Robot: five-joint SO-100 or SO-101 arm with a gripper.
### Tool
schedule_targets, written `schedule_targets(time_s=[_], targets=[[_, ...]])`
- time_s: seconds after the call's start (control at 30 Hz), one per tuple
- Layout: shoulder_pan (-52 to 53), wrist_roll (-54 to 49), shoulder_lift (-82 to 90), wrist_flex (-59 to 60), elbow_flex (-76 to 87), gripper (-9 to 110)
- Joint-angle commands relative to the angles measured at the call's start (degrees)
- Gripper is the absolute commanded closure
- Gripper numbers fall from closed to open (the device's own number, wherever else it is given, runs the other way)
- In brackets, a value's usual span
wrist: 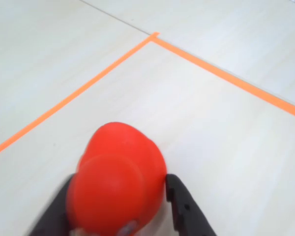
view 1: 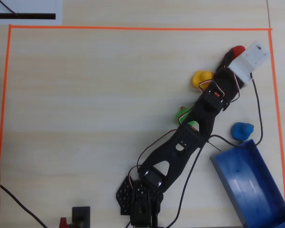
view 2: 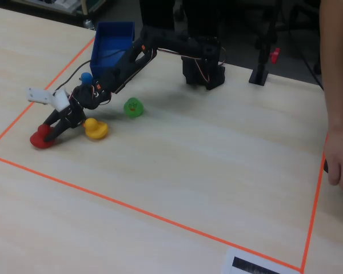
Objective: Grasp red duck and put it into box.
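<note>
The surface (view 2: 206, 165) is pale wood with orange tape (view 2: 137, 212) framing it, and the box (view 1: 254, 187) is our landmark. The arm (view 1: 190, 137) stretches away from the box toward the far taped corner. There the claw (wrist: 120, 209) brackets the red duck (wrist: 118, 179), one dark finger either side (whether it is squeezing yet, I cannot tell). The yellow duck (view 1: 202, 78) sits just beside it, the blue duck (view 1: 242, 130) close to the box.

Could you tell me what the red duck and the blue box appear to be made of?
Red duck: probably soft rubber or vinyl, with a smooth, seamless rounded surface and a dull sheen. Box: apparently hard moulded plastic, since its thin straight walls and glossy inside reflect pale light streaks.
</note>
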Motion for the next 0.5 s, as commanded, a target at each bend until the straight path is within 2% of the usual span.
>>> schedule_targets(time_s=[0.0,0.3,0.37,0.47], targets=[[-1.58,-0.79,1.58,0.26,-3.16,101],[-1.05,-1.67,5.01,2.29,-1.85,101],[-0.62,0.26,8.88,6.24,-1.67,101],[0.18,3.69,17.05,18.37,-1.67,101]])
